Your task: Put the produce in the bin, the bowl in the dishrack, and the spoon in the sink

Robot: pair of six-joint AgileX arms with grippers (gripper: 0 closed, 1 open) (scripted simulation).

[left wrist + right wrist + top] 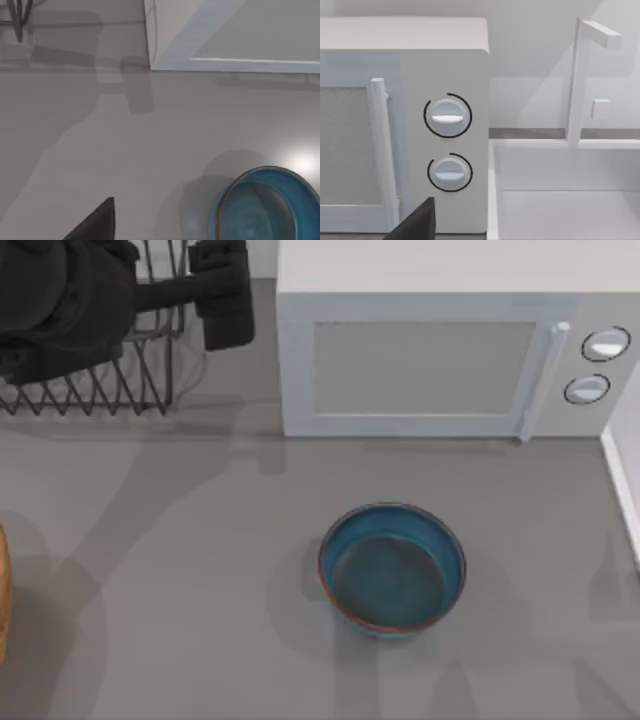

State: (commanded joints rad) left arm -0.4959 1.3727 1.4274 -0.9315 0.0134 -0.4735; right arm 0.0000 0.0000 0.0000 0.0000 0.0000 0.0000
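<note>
Round teal-blue glazed bowl (pixel 392 570) is sitting on open grey table (pixel 180 620), well apart from black wire dishrack (pixel 90 390) far left under left gripper (pixel 222 295), finger state untellable.

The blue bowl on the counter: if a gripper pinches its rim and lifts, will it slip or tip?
The bowl looks glazed, so its thin rim is probably slippery for fingertips. It appears rigid, likely ceramic, so rather heavy and breakable. Held at one side, it may tilt; pushed, it would probably slide upright.

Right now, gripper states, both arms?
Left gripper: by the dishrack, cannot be told.
Right gripper: facing the microwave, cannot be told.
</note>
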